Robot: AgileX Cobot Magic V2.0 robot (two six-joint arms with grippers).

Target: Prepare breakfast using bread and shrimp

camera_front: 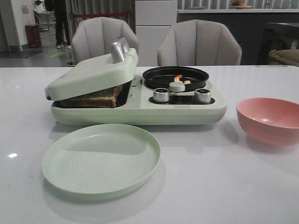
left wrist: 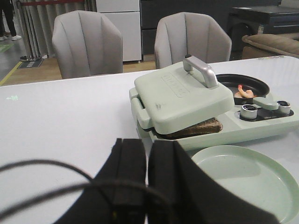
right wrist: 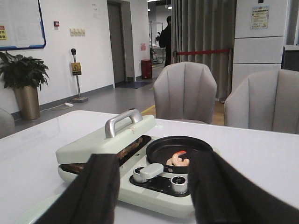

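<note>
The left gripper (left wrist: 145, 163) was clenched, fingers nearly together and most likely holding something, low over the white table (camera_front: 224, 186). The right gripper (right wrist: 152, 191) stood released, its fingers (right wrist: 93, 191) partly open. Ahead sat the pale green breakfast maker (camera_front: 140, 112). Its handled lid (camera_front: 93, 74) rested tilted on the bread (camera_front: 96, 99) in the grill side. The shrimp (camera_front: 179, 78) lay in the black pan (camera_front: 175, 77). In front lay a green plate (camera_front: 100, 158); to the right, a pink bowl (camera_front: 271, 121).
</note>
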